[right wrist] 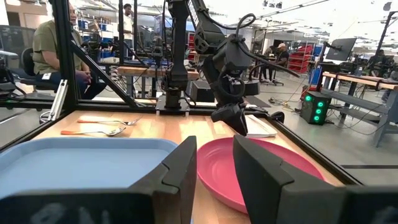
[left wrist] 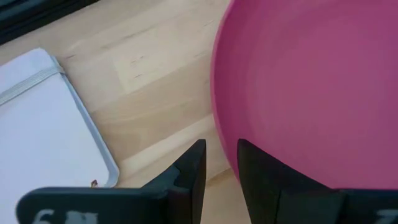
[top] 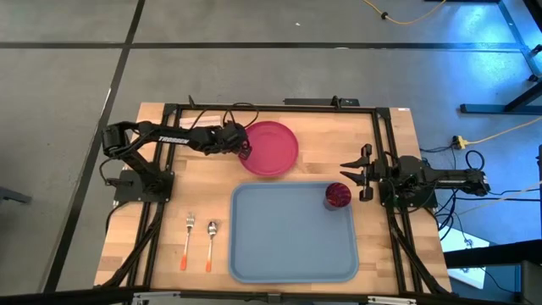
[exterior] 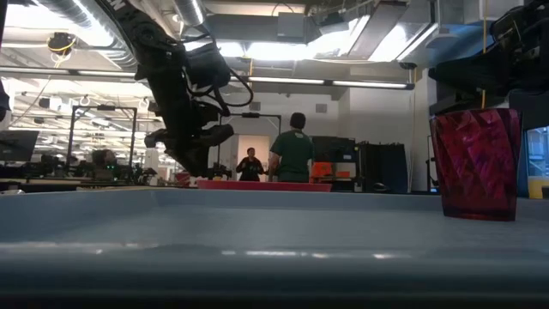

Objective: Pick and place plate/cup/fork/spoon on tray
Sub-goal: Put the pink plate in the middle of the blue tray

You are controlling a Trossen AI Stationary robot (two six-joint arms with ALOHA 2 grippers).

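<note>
The pink-red plate (top: 273, 147) lies flat on the wooden table, beyond the tray's far edge. My left gripper (top: 245, 149) is at the plate's left rim and open. It also shows in the right wrist view (right wrist: 236, 124). The maroon cup (top: 338, 195) stands upright in the light-blue tray's (top: 279, 246) far right corner. The fork (top: 188, 241) and the spoon (top: 211, 242) lie side by side on the table left of the tray. My right gripper (top: 349, 173) hangs empty at the table's right side, its fingers part open. My left gripper has the plate's left rim (left wrist: 225, 146) between its two fingers, one finger (left wrist: 194, 171) outside the rim and one (left wrist: 261, 180) over the plate's inner side. The fingers slant down from the table's left. The plate lies level on the table.
A white notebook lies on the table just left of the plate, under my left arm. A black frame (top: 271, 107) runs round the table. People show in the room beyond (exterior: 293, 146).
</note>
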